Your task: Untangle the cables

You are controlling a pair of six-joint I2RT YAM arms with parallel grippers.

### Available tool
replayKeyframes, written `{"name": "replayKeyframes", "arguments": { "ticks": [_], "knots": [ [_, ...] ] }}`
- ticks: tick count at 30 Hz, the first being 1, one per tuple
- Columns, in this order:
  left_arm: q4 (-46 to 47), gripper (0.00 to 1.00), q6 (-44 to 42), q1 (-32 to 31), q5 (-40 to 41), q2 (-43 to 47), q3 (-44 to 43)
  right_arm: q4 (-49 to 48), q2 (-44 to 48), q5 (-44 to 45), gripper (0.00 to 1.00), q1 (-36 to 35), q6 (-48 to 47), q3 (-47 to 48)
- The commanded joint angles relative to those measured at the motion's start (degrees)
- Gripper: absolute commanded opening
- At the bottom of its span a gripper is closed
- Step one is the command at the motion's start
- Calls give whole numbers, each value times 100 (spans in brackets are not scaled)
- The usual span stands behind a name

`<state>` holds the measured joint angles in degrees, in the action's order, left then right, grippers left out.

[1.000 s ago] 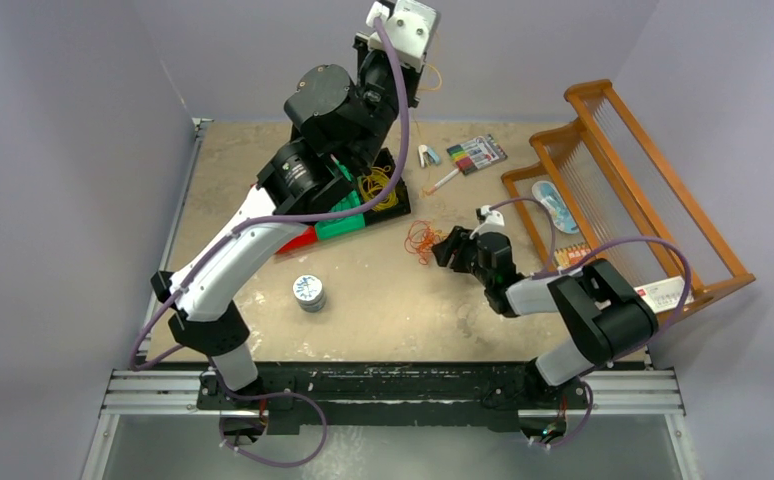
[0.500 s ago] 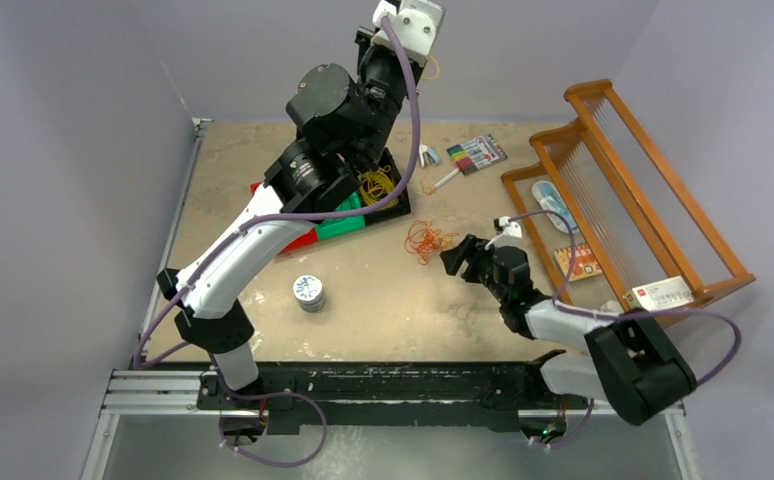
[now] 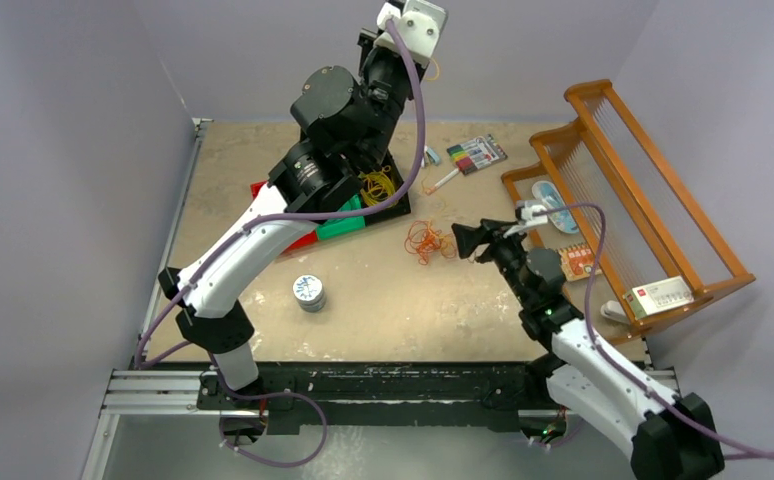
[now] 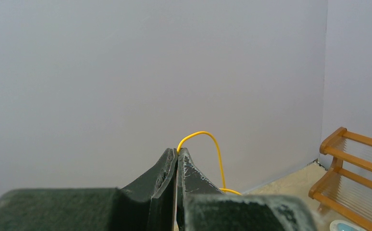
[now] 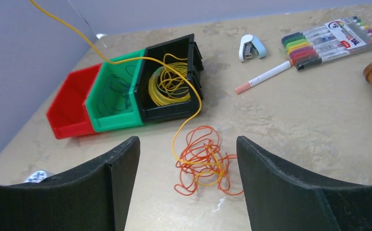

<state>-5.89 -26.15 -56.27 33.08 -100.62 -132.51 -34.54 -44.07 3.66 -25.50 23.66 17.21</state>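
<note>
My left gripper (image 4: 177, 153) is raised high against the back wall and is shut on a yellow cable (image 4: 212, 143). That yellow cable (image 5: 186, 91) runs down past the bins into an orange-red cable tangle (image 5: 204, 161) on the table, also seen in the top view (image 3: 425, 240). My right gripper (image 5: 188, 159) is open and empty, hovering just in front of the tangle; in the top view it (image 3: 465, 241) sits right of the tangle. A coil of yellow cable (image 5: 167, 84) lies in the black bin (image 5: 190, 48). Dark cable (image 5: 117, 91) lies in the green bin (image 5: 108, 122).
A red bin (image 5: 66, 118) stands beside the green one. A marker pack (image 5: 330, 41), a loose pink pen (image 5: 266, 77) and a small stapler (image 5: 250, 47) lie behind. A wooden rack (image 3: 653, 190) stands at the right. A small tin (image 3: 309, 292) sits at front left.
My right arm has swung out to the right and its gripper has drawn back a little from the orange-red tangle. My left gripper has barely moved.
</note>
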Motion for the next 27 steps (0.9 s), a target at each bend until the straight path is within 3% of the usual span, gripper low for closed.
{"name": "replayKeyframes", "arguments": {
  "ticks": [1,11,21,24,27],
  "knots": [
    [315,0,-83,48,53,180,40,556,-819,-376,74,-10,-1247,800],
    [349,0,-106,47,85,316,221,1148,-2439,-1071,70,-16,-1858,1732],
    [334,0,-154,48,108,357,301,1007,-3400,-1262,69,-14,-2025,2217],
    [341,0,-163,64,120,376,326,1023,-3575,-1118,64,-13,-2023,2290],
    [343,0,-162,71,133,390,356,1088,-3672,-1015,51,-23,-2019,2351]
  ]
}}
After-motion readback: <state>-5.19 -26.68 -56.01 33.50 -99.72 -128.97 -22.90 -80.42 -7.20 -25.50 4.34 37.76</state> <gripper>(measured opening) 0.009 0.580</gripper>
